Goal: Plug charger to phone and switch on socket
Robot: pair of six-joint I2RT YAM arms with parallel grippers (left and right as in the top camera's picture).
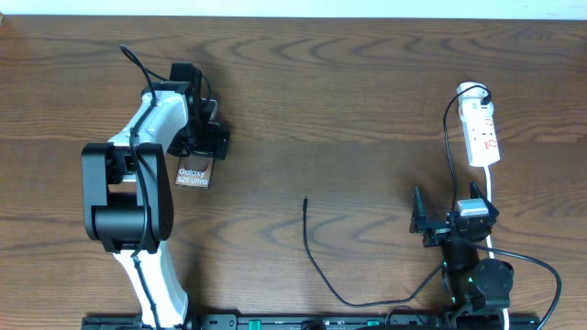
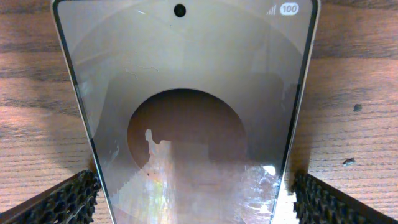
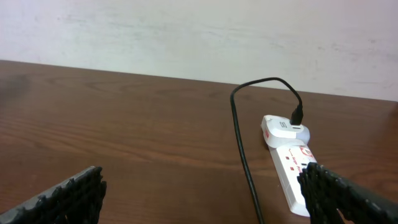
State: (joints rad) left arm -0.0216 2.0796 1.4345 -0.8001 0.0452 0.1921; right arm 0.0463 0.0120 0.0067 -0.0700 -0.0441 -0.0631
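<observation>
The phone (image 1: 193, 176) lies flat on the wooden table, its far end hidden under my left gripper (image 1: 209, 139). In the left wrist view the phone (image 2: 186, 93) fills the frame. My left gripper (image 2: 196, 205) straddles its two long edges, open, with a thin gap on each side. The charger (image 1: 316, 261) is a thin black cable with its free plug tip at mid-table; it loops along the front edge and runs up to the socket (image 1: 482, 133) at the right. My right gripper (image 1: 449, 223) is open and empty, in front of the socket (image 3: 292, 168) and the charger cable (image 3: 242, 149).
A thick white cord (image 1: 492, 188) runs from the socket toward the front edge, past the right arm. A pale wall (image 3: 199, 31) stands behind the table's far edge.
</observation>
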